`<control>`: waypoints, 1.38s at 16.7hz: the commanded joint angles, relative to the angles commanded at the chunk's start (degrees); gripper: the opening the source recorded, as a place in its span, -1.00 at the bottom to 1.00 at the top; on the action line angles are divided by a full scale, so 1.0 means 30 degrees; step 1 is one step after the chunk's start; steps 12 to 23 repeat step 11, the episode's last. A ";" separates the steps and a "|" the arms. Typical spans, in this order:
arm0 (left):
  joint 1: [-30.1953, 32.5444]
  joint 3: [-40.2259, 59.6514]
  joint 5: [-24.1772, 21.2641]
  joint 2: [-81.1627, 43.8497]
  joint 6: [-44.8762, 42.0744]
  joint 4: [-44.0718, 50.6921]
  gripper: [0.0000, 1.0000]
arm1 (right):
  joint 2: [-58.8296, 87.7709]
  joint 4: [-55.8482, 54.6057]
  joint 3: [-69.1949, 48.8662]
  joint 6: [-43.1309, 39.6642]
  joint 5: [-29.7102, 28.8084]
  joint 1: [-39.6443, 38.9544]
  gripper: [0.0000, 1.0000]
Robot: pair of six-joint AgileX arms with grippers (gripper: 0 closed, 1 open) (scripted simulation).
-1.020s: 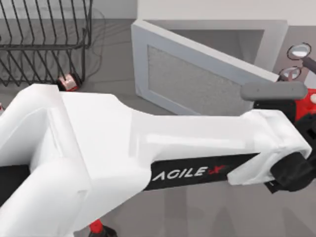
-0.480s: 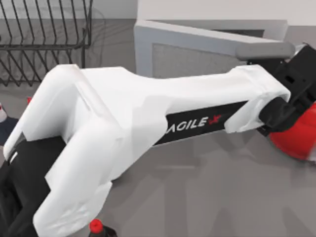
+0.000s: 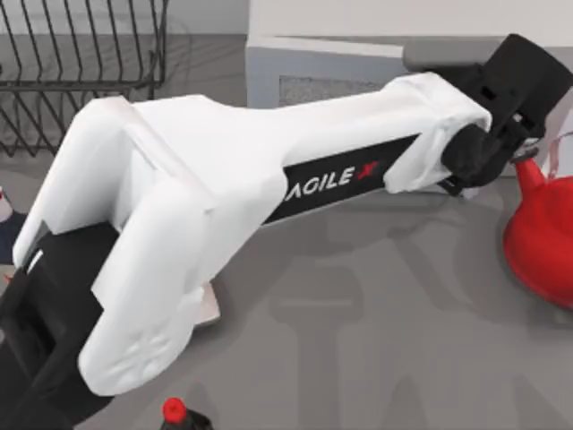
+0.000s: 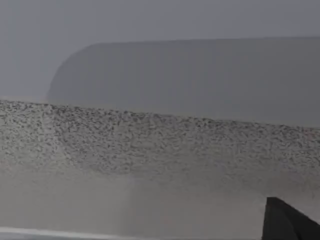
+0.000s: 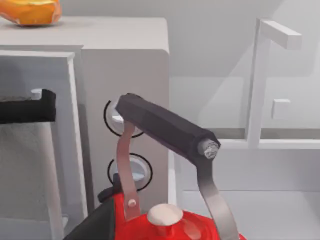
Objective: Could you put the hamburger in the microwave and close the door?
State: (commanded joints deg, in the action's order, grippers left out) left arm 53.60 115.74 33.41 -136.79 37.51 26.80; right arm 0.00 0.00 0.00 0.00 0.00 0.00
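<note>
Top view, nearest first: a red-capped bottle (image 3: 175, 412) stands at 6 o'clock on the desk (image 3: 358, 340), and the red kettle (image 3: 537, 242) sits at 3 o'clock. The left arm (image 3: 224, 170) stretches from 8 o'clock across the desk toward 1 o'clock, where the left end effector (image 3: 524, 76) presses against the grey bar handle (image 3: 439, 54) of the door (image 3: 331, 67). Whether this end effector is open or closed cannot be told, and it carries nothing that can be seen.

A second ago the door stood swung well out from the microwave (image 3: 376, 18); now it lies almost flat against the front, so the closing push looks nearly finished. Left wrist view has the speckled mesh window (image 4: 150, 140) pressed up close.

Right wrist view looks over the kettle to the two dials (image 5: 120, 117), with an orange item (image 5: 30, 12) lying on top of the oven. Whether the hamburger is inside cannot be told, since the door hides the cavity. A wire dish rack (image 3: 81, 63) stands at 11 o'clock.
</note>
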 joint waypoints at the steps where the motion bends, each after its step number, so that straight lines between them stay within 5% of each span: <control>1: -0.0605 0.1022 -0.0270 -0.0467 -0.0507 0.0125 -1.00 | 0.0000 0.0000 0.0000 0.0000 0.0000 0.0000 1.00; 8: -0.1288 0.7705 -0.1046 -0.4325 -0.1371 0.1905 -1.00 | 0.0000 0.0000 0.0000 0.0000 0.0000 0.0000 1.00; 23: -0.0903 0.8272 -0.1128 -0.5141 -0.0788 0.2524 -1.00 | 0.0000 0.0000 0.0000 0.0000 0.0000 0.0000 1.00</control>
